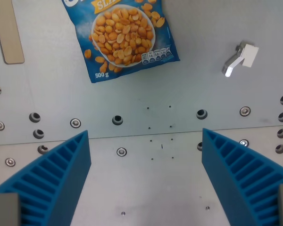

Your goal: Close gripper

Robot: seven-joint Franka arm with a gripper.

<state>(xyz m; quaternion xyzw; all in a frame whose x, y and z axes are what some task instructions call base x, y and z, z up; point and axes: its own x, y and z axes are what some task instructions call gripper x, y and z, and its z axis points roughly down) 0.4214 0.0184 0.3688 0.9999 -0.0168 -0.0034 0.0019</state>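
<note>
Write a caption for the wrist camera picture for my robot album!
Open blue gripper hovering over a metal table, with a peanut bag lying ahead, beyond its fingers.

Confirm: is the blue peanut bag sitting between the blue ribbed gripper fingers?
No. The blue peanut bag lies at the top of the wrist view, well beyond the open gripper, with only bare metal plate between its fingers.

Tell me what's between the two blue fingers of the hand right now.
Only bare metal plate with small holes, seen in the wrist view. The fingers stand wide apart, holding nothing.
</note>
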